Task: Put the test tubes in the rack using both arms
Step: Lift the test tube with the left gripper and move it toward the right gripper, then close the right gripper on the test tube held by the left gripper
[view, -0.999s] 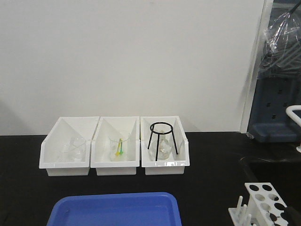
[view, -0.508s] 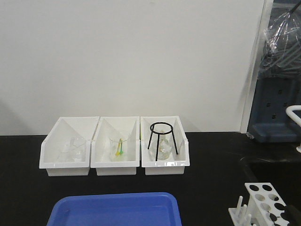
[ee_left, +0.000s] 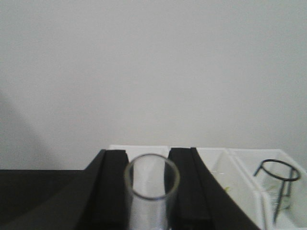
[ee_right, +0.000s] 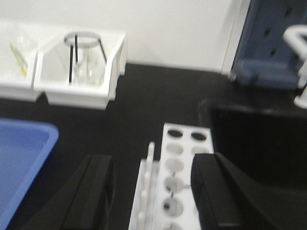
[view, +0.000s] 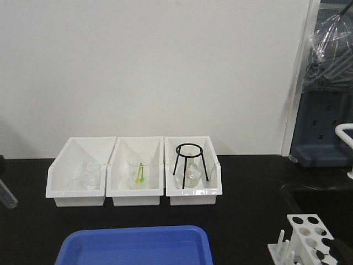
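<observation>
- A test tube [view: 7, 197] now shows at the far left edge of the front view. It is tilted, with its rounded bottom low, over the left end of the black bench [view: 248, 182]. Half a second ago that spot was bare.
- Your left gripper [ee_left: 147, 158] has its jaws clenched on that tube. In the left wrist view the tube's open mouth sits between the two black fingers [ee_left: 111, 191], pressed on both sides.
- So judge the pick done and the carry begun. The tube is off the bench and has the whole width of it to cross.
- The rack [view: 311, 237] stands at the front right corner of the bench, well apart from the tube. No tube rises from its holes in the front view.
- Your right gripper [ee_right: 153, 160] hangs over the rack with its jaws spread and nothing in them, one finger on either side of it.
- Between tube and rack lie the blue tray [view: 132, 243] at the front edge and three white bins [view: 135, 193] further back.
</observation>
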